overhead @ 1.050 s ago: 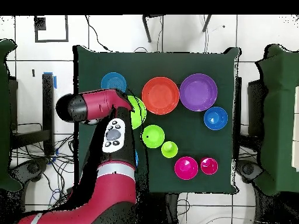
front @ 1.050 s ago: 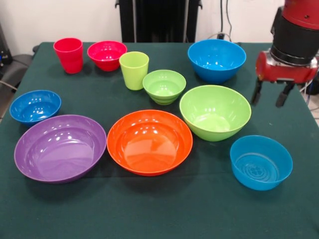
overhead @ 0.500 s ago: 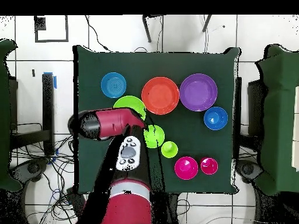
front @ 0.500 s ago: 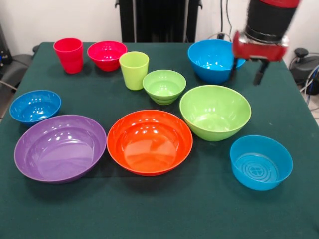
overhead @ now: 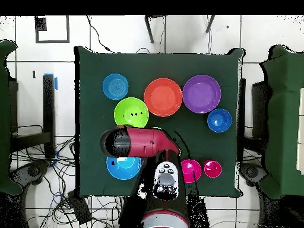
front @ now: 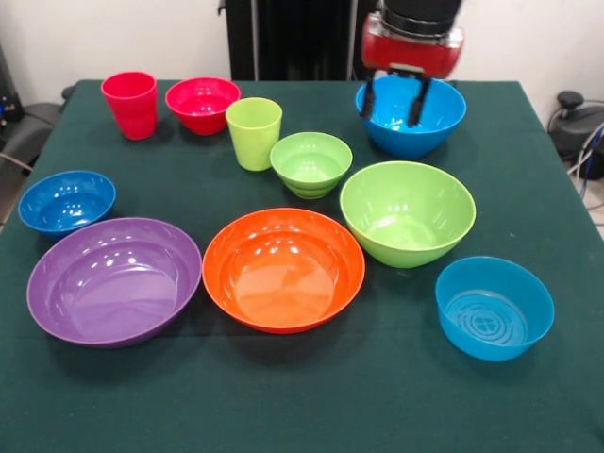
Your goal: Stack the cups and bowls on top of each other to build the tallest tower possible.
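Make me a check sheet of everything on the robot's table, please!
Surface: green table, flat cloth.
Job's things: red cup, red bowl, lime cup, teal bowl, small dark-blue bowl; all apart, nothing stacked.
Clutter: ribbed lime bowl, large lime bowl, orange bowl, purple bowl, ribbed blue bowl.
Grippers: tool open, over the teal bowl.
Cables: on the floor beside the table.
Surroundings: tiled floor.

the bowls, such as the orange one (front: 283, 269), looked like glossy, smooth plastic. the table (front: 311, 396) wore matt green cloth. the cups, red (front: 130, 104) and green (front: 254, 132), were smooth plastic.
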